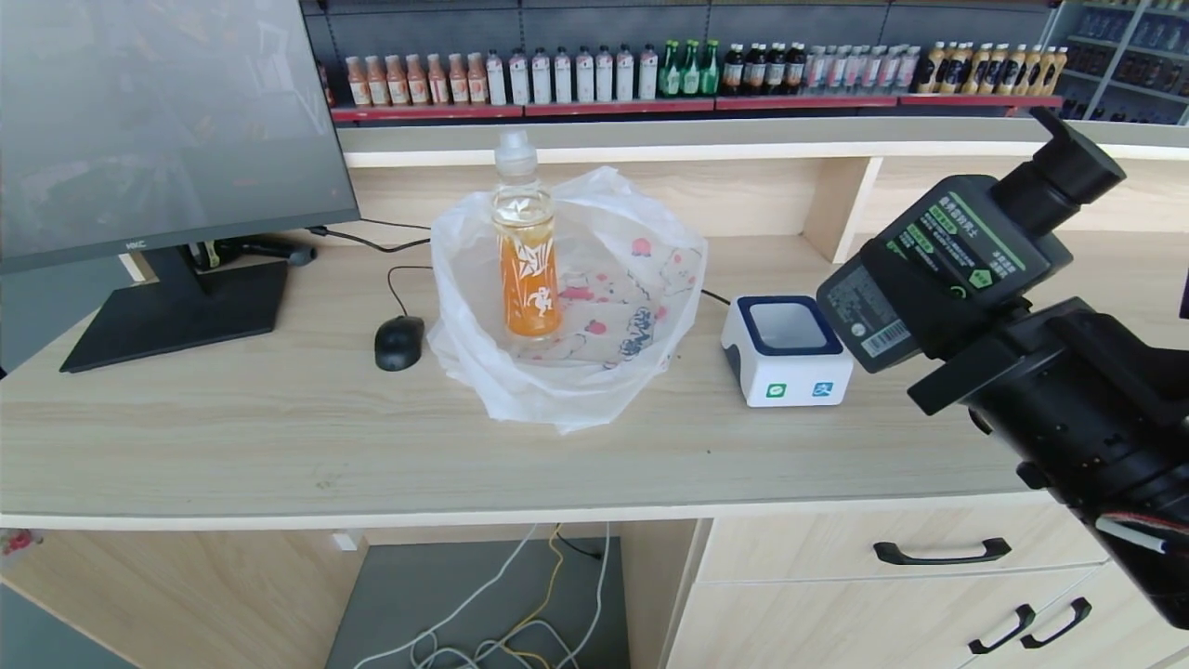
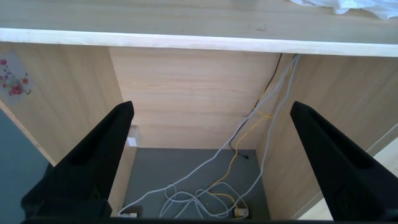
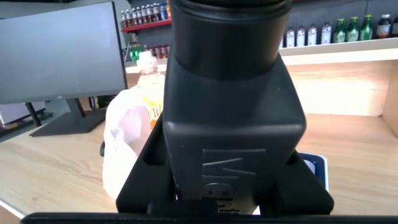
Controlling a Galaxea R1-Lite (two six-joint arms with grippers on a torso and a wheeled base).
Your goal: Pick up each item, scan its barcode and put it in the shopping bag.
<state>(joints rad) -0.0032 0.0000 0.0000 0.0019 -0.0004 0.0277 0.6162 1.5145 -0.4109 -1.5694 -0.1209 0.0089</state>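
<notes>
The shopping bag (image 1: 641, 307), thin white plastic with a red and blue print, stood open on the pale wooden surface (image 1: 279, 437). Its sides were rumpled and folded outward. Inside it stood one orange drink bottle (image 1: 528, 269), upright, with a clear neck and a pale cap that rose above the bag's rim. Just beside the bag sat the scanner (image 1: 790, 367), a small white box with a dark blue rim around its window, which faced upward.

The right gripper (image 1: 971, 348) was pinched on a dark bottle (image 1: 947, 269) with a green label. It held the bottle tilted in the air, base lowest and close above the scanner's far side, black cap pointing up and away. A white barcode patch on the bottle's lower side faced up toward the head camera. From the right wrist, the dark bottle (image 3: 230, 124) sat clamped between the two fingers, with the bag (image 3: 127, 143) and the orange bottle (image 3: 149, 93) beyond it and a corner of the scanner (image 3: 317, 165) underneath.

The left gripper (image 2: 211, 118) hung just off the front edge of the surface with its fingers spread wide and nothing between them. It faced the open space under the surface, where white and yellow cables (image 2: 211, 180) lay in loose loops.

A dark monitor (image 1: 158, 121) on a black stand stood at the left of the surface, with a black mouse (image 1: 399, 342) between it and the bag. Drawers (image 1: 929, 557) with black handles were set beneath the surface on the right, and a shelf (image 1: 706, 70) of bottled drinks ran along the back.
</notes>
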